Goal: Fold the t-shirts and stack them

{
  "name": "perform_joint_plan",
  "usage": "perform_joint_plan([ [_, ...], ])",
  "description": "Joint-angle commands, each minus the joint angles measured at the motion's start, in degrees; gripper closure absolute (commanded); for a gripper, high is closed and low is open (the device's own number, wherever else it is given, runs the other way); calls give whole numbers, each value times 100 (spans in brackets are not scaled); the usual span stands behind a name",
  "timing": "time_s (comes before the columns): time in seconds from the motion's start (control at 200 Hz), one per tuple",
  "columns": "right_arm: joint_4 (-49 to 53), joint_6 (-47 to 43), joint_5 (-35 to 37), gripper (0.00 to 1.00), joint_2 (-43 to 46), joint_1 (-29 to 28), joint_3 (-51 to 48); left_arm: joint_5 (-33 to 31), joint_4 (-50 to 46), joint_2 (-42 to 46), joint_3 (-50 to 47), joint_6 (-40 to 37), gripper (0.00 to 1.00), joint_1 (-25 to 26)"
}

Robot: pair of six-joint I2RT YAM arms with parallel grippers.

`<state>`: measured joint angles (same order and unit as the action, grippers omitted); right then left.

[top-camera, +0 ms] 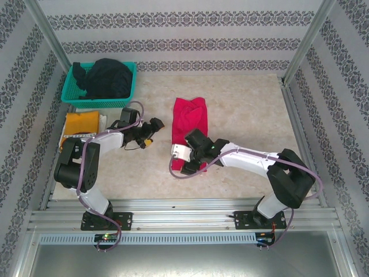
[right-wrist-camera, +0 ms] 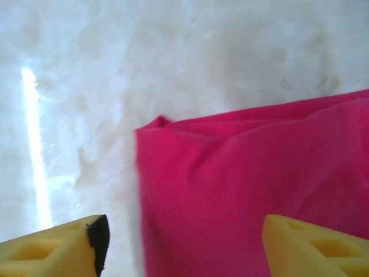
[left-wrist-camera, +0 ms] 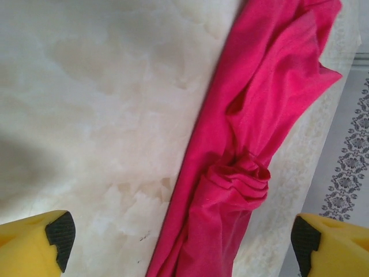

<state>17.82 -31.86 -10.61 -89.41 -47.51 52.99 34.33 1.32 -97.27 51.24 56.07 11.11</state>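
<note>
**Surface and room.** A pale, marbled beige table [top-camera: 248, 104] stands inside a booth of white wallpaper [top-camera: 184, 23] printed with grey ornamental bands. Aluminium rails [top-camera: 184, 218] cross its near edge and carry both arm bases.

**Task items and tools.** The red t-shirt [top-camera: 190, 118] lies at the centre of the table as a long, narrow, rumpled strip running near to far. In the left wrist view it is bunched into a gathered knot of folds [left-wrist-camera: 242, 179]. The left gripper [top-camera: 152, 130] sits just left of the strip with its jaws spread wide [left-wrist-camera: 181, 245], holding nothing. The right gripper [top-camera: 193, 163] is over the near end of the strip, jaws also wide apart and empty [right-wrist-camera: 184, 236]. A folded corner of the shirt [right-wrist-camera: 259, 184] lies between its yellow fingers [right-wrist-camera: 288, 242]. Contact with the cloth cannot be judged.

**Count.**
- There is one red t-shirt.
- One mustard-yellow t-shirt [top-camera: 81, 122] lies folded at the left edge.
- Just beyond it is one teal mesh basket [top-camera: 71, 88].
- The basket holds a heap of dark t-shirts [top-camera: 106, 78]; how many cannot be told.
- There are two arms, each with one gripper.
</note>
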Motion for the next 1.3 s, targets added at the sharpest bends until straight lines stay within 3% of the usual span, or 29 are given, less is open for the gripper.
perform_joint_plan([
  [0.0,17,-458,-169,33,137,-134,-118,83,156,-120,-87,497,1,-66],
  [0.315,74,-668,64,53,-388,-163,87,48,-57,-168,51,121,0,-66],
  [0.55,215,-858,331,48,-783,-114,285,-29,-129,-138,43,210,0,-66],
  [0.934,525,-1026,569,47,-1043,-73,362,-106,-316,-202,138,183,0,-68],
  [1.294,406,-919,310,46,-465,15,91,-69,-301,-221,156,199,0,-70],
])
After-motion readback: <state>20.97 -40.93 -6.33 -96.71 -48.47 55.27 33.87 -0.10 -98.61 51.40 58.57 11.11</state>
